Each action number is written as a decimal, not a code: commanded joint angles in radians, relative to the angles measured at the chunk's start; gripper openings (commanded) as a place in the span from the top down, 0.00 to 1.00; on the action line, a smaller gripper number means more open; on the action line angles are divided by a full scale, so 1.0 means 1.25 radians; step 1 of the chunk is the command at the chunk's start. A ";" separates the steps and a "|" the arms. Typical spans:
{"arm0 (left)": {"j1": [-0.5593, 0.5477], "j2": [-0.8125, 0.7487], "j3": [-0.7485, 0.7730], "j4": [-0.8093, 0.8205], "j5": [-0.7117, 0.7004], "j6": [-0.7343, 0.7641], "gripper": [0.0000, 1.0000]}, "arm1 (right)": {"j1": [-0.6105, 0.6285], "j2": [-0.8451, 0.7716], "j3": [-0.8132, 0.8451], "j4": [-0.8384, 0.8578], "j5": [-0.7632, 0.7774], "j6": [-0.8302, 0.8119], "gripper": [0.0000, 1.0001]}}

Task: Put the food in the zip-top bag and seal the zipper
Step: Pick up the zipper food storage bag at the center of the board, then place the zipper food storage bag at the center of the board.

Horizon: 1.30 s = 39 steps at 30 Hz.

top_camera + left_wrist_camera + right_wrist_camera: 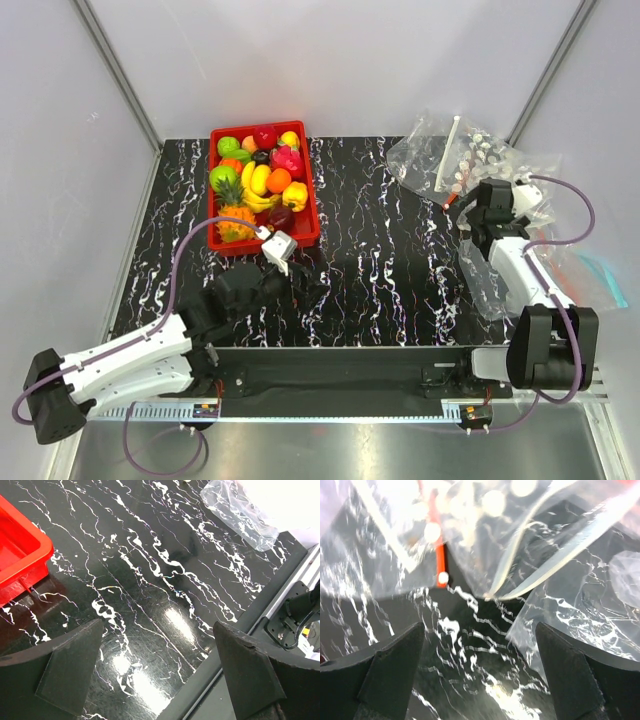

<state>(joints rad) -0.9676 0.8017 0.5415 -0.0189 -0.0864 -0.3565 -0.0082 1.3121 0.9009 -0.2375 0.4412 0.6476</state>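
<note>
The food (262, 180) lies heaped in a red tray (309, 232) at the back left, with a pineapple (232, 215) and a yellow bell pepper (295, 195) among it. At the back right, the white-dotted zip-top bag (478, 152) (485, 505) sits in a pile of clear bags. Its pale zipper (560, 560) runs just ahead of my right gripper (476, 222) (480, 630), which is open and empty over the table. My left gripper (305, 285) (157, 630) is also open and empty, high over bare table near the front edge, right of the tray (20, 555).
A red-stripped bag (438, 555) lies beside the dotted one. A plain clear bag (485, 280) (590, 610) lies nearer the front edge than my right gripper, and another with a blue strip (600, 275) sits by the right wall. The table's front rail (240, 645) is close to my left gripper.
</note>
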 commanded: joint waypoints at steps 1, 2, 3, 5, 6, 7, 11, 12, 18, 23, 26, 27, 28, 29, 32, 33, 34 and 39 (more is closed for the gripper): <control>0.002 0.013 -0.001 0.079 -0.014 0.029 0.01 | -0.057 -0.002 -0.025 0.132 -0.019 0.116 0.00; 0.002 0.019 -0.002 0.085 -0.014 0.032 0.01 | -0.068 0.015 -0.038 0.160 -0.017 0.130 0.00; 0.002 0.019 -0.005 0.087 -0.016 0.034 0.01 | -0.089 0.024 -0.046 0.178 -0.013 0.140 0.00; 0.002 0.025 -0.006 0.096 -0.014 0.037 0.01 | -0.109 0.055 -0.059 0.245 -0.001 0.161 0.00; 0.002 0.026 -0.010 0.099 -0.013 0.039 0.01 | -0.122 0.067 -0.071 0.265 0.007 0.169 0.00; 0.002 0.029 -0.011 0.102 -0.009 0.037 0.01 | -0.128 0.101 -0.073 0.283 0.015 0.183 0.00; 0.002 0.051 -0.006 0.117 0.003 0.037 0.01 | -0.143 0.199 -0.021 0.312 0.038 0.190 0.00; 0.002 0.062 -0.002 0.117 0.004 0.039 0.01 | -0.143 0.215 -0.018 0.314 0.045 0.202 0.00; 0.003 0.079 0.018 0.099 0.004 0.053 0.01 | -0.136 0.223 -0.009 0.384 0.003 0.125 0.71; 0.003 0.079 0.038 0.073 -0.016 0.080 0.01 | -0.034 0.100 0.002 0.326 0.019 0.007 0.81; 0.003 0.083 0.049 0.054 -0.029 0.099 0.01 | 0.041 0.029 0.020 0.264 0.007 -0.075 0.84; 0.003 0.084 0.056 0.051 -0.033 0.102 0.01 | 0.069 0.013 0.024 0.248 -0.027 -0.105 0.83; 0.003 0.085 0.060 0.049 -0.034 0.110 0.01 | 0.079 -0.017 0.027 0.209 -0.132 -0.114 0.81; 0.002 0.082 0.064 0.049 -0.035 0.113 0.01 | 0.087 -0.032 0.029 0.194 -0.179 -0.113 0.78; 0.002 0.074 0.069 0.057 -0.040 0.127 0.01 | 0.110 -0.092 0.021 0.134 -0.340 -0.112 0.79; 0.002 0.073 0.070 0.060 -0.040 0.132 0.01 | 0.122 -0.107 0.018 0.123 -0.353 -0.109 0.80; 0.002 0.073 0.070 0.064 -0.036 0.139 0.01 | 0.138 -0.131 0.016 0.101 -0.417 -0.112 0.80; 0.002 0.100 0.080 0.099 0.015 0.170 0.01 | 0.208 -0.188 0.023 0.007 -0.501 -0.089 0.77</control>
<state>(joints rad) -0.9668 0.9077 0.5838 0.0219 -0.1032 -0.1905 0.2062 1.1206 0.9051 -0.1268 -0.0257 0.5434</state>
